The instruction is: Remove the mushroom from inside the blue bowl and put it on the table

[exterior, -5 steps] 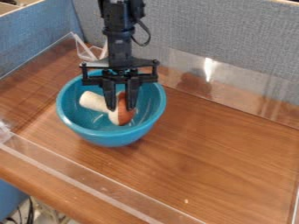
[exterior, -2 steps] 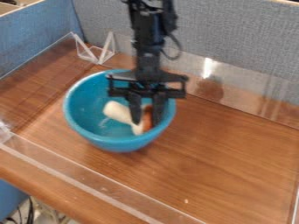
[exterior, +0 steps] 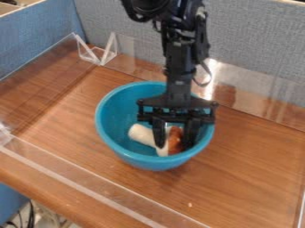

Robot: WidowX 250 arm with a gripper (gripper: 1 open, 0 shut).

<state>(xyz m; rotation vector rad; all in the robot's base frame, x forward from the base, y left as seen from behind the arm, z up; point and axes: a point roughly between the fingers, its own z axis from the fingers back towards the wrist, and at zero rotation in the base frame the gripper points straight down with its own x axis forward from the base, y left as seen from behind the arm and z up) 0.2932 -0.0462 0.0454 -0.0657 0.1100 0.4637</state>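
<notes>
The blue bowl (exterior: 125, 120) stands on the wood-grain table (exterior: 71, 98), a little right of its middle. The mushroom (exterior: 174, 142) lies inside it at the right, reddish-brown cap to the right and cream stem toward the left. My gripper (exterior: 177, 135) reaches straight down into the bowl from the dark arm above. Its black fingers (exterior: 160, 132) stand on either side of the cap. Whether they press on the mushroom does not show. The mushroom's underside is hidden by the bowl's near wall.
Low clear acrylic walls (exterior: 71, 183) border the table at the front, left and back. A clear wedge-shaped stand (exterior: 102, 49) sits at the back left. Grey and blue panels rise behind.
The bowl has slid to the right and toward the front, with the gripper staying inside it around the mushroom. The arm has swung right along with it.
</notes>
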